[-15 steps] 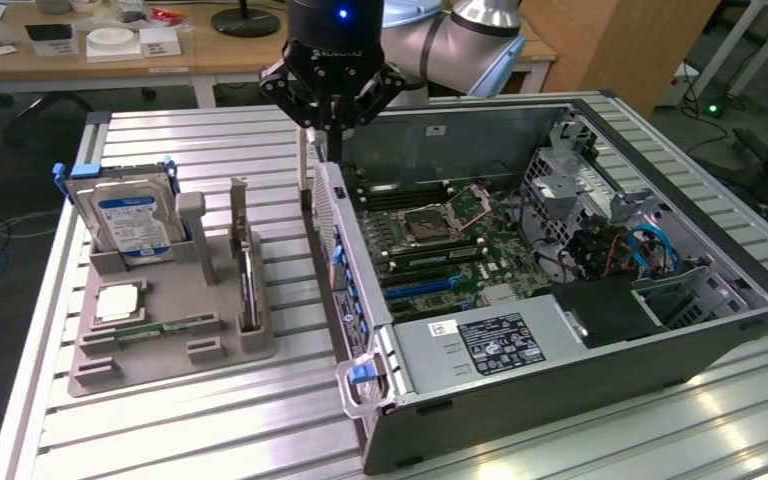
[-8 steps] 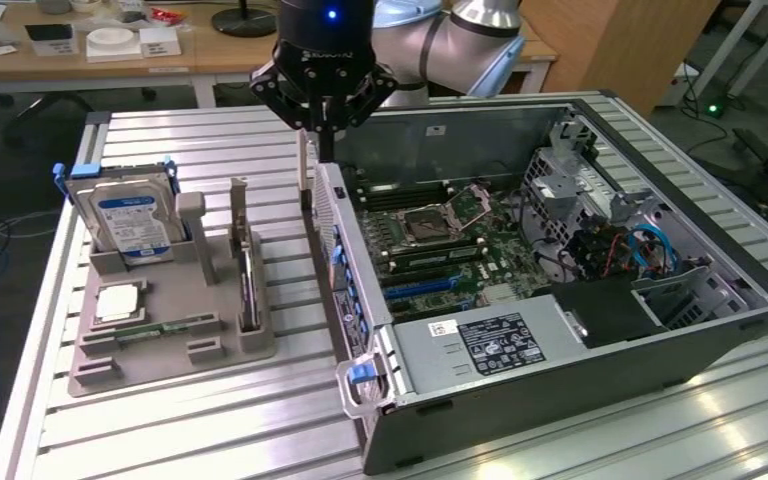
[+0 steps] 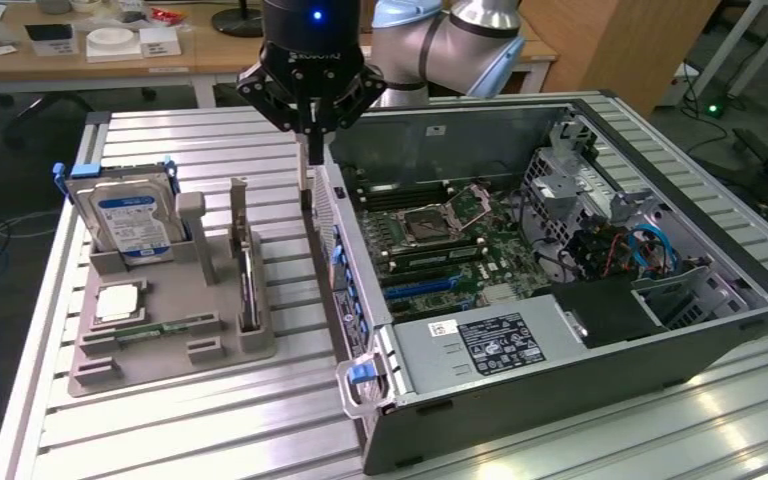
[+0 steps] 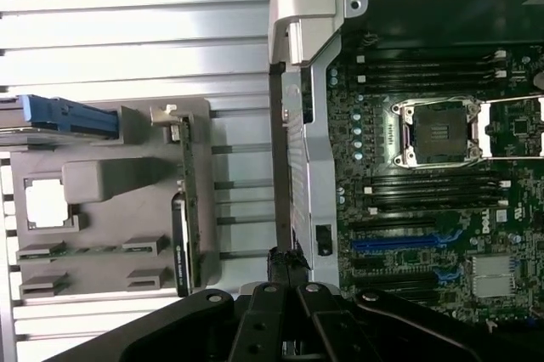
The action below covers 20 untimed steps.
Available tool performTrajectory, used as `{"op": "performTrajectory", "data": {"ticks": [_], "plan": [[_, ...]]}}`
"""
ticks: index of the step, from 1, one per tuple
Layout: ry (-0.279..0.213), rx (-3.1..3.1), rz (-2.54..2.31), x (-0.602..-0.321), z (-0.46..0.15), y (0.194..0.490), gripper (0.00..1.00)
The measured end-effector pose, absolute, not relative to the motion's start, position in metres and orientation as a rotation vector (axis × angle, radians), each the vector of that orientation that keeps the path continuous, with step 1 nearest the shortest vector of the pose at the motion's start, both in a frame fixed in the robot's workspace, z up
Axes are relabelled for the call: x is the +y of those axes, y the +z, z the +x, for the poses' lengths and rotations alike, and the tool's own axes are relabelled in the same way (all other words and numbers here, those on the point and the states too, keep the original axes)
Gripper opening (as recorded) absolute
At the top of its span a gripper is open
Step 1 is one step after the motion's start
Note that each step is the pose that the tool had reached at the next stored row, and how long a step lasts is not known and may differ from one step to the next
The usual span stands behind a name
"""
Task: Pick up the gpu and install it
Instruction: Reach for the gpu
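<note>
Where the gripper (image 3: 309, 185) hovers, the case wall (image 3: 327, 250) separates gpu (image 3: 244, 280) from motherboard (image 3: 444, 240).

There is one gpu (image 3: 244, 262), one hard drive (image 3: 128, 218), one processor chip (image 3: 117, 302), one memory stick (image 3: 171, 327), one gray holder (image 3: 177, 285) and one computer case (image 3: 598, 392).

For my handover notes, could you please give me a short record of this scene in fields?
gripper: shut, holding nothing, over the near side wall of the computer case
gpu: standing on edge in the gray holder, not touched
hard drive: upright in the same holder
computer case: open, motherboard exposed
task state: gpu not yet picked up
</note>
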State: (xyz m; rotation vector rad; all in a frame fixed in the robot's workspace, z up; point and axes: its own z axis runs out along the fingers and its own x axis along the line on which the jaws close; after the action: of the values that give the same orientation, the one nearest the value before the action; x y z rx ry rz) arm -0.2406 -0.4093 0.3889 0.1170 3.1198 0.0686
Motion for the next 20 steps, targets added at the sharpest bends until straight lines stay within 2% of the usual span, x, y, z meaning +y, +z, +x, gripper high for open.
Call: {"op": "performTrajectory", "data": {"ticks": [20], "plan": [[0.069, 3.121, 0.117, -0.412, -0.264, 0.388, 0.11]]}}
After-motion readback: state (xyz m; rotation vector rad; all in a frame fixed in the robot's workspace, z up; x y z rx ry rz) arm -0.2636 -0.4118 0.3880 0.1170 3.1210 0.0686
